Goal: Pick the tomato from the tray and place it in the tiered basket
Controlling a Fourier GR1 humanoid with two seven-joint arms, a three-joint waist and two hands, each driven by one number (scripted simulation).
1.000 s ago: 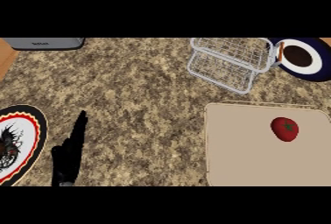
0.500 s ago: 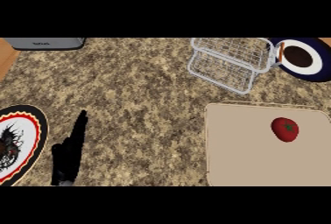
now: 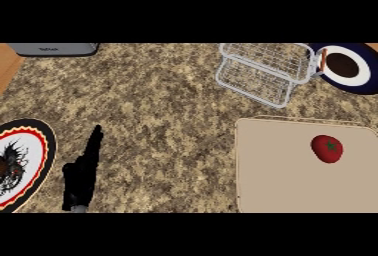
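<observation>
Nothing has shifted since a moment ago, apart from perhaps a slight drift of my left hand [image 3: 80, 175]. It rests at the lower left of the counter [image 3: 162, 110], fingers straight and pointing up, holding nothing. My right hand is out of view. The tomato [image 3: 327, 148] lies on the tray [image 3: 280, 175], well apart from the tiered basket [image 3: 262, 70], whose far side is cut off.

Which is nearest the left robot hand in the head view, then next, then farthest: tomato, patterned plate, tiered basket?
From the left robot hand, at lower left:
1. Patterned plate, just to its left at the view's edge.
2. Tiered basket, up and to the right, past the counter's middle.
3. Tomato, far right, on the tray.
</observation>
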